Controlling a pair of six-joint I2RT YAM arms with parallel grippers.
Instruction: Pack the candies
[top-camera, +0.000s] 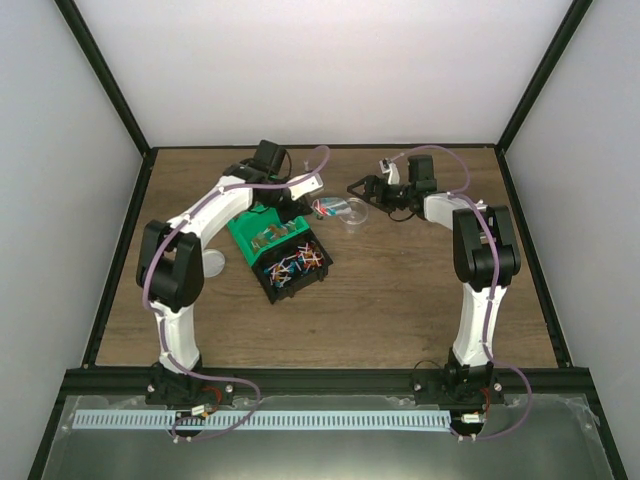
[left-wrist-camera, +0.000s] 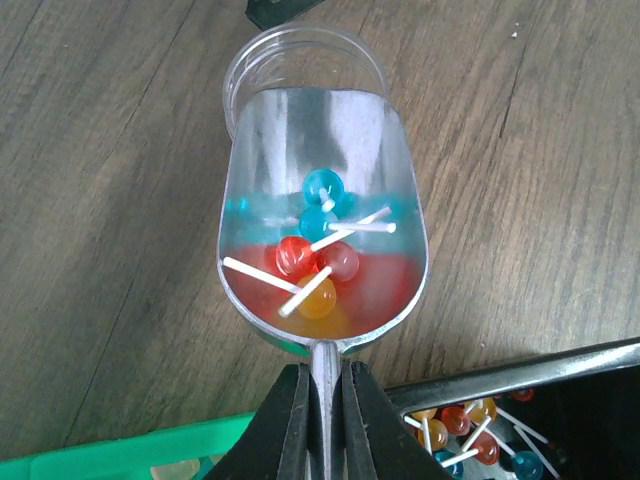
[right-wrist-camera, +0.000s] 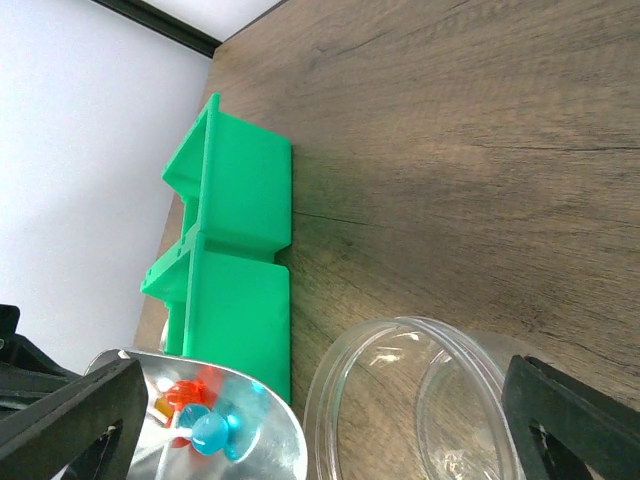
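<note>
The wooden table carried every item. The left arm was stretched toward the far centre, and the right arm was bent inward from the right. A green bin block stood left of centre. A black bin touched its near side and held a heap of candies. A clear round container stood upright just right of the green block. The right gripper was spread fully, one finger on each side of the container, clamping nothing. A metal scoop hung with its tip over the container rim. The left gripper was closed tight on the scoop handle. A few candies, blue, red and orange on white sticks, lay in the scoop bowl
</note>
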